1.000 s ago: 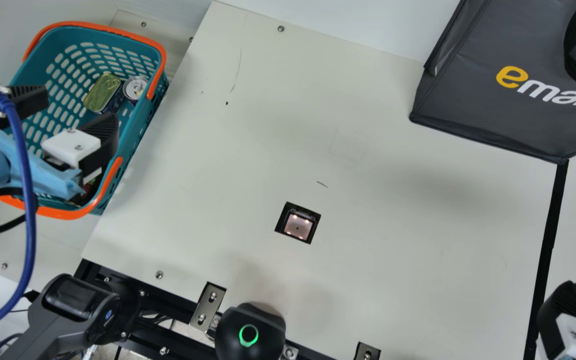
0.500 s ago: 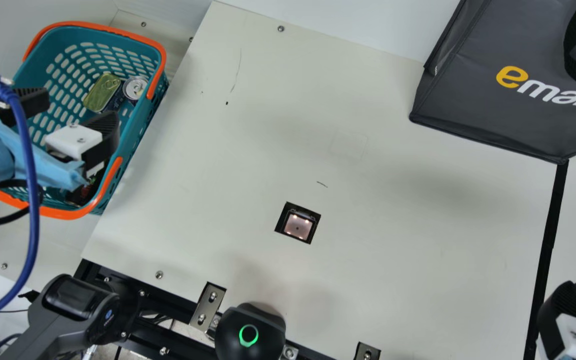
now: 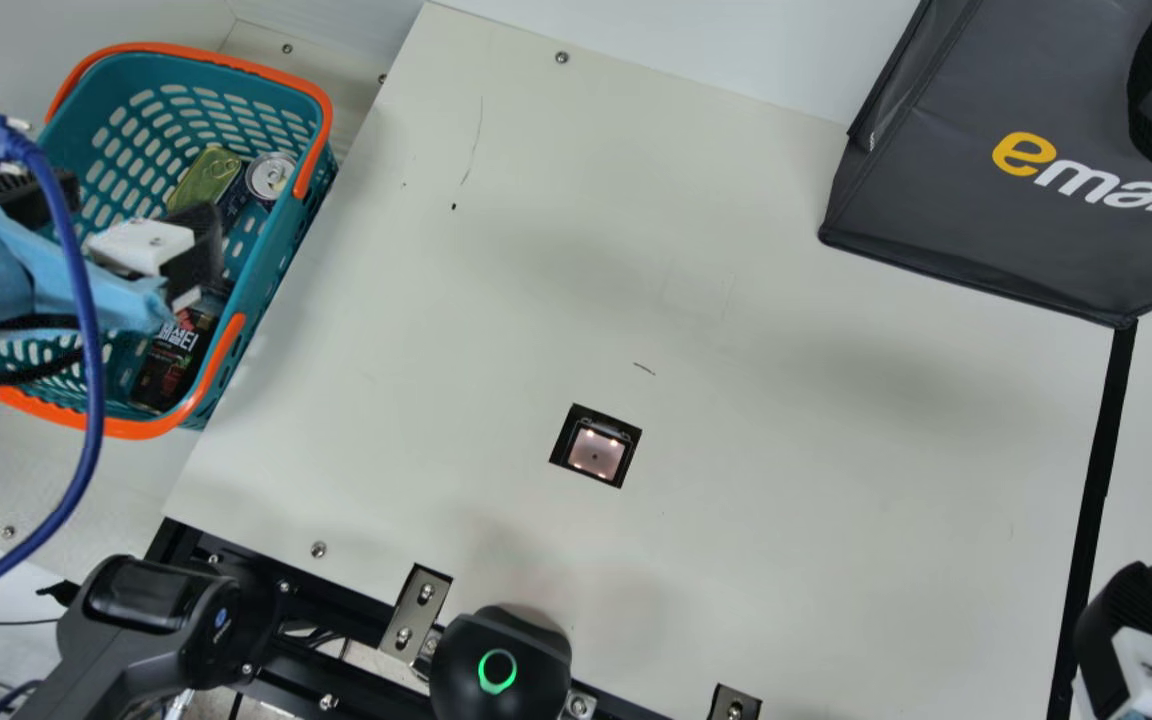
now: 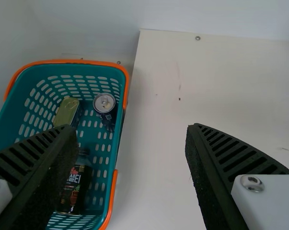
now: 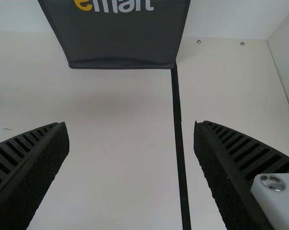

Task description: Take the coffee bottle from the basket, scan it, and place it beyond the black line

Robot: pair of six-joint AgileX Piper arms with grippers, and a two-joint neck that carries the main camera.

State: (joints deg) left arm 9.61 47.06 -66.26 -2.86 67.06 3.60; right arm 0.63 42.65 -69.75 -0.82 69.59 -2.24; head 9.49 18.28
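Retrieval of the coffee bottle (image 4: 73, 189), at the stage judged to precede the grasp. The left tool (image 4: 132, 128) is held above the basket (image 3: 281, 245), its two fingers apart with nothing between them. The bottle, dark with a red-marked label, lies in the near part of the basket, its cap toward the far side; a can (image 3: 269, 177) and a flat tin (image 3: 206, 178) occupy the far part. The next move likely calls for aligning the tool over the bottle, lowering it inside the basket wall, and closing on the body. Scanning at the window (image 3: 596, 450) in the surface (image 3: 786, 500) and placement to the right of the black line (image 3: 1102, 460) remain to be done. The right tool (image 5: 131, 125), likewise spread and unloaded, is at the near right, by that line.
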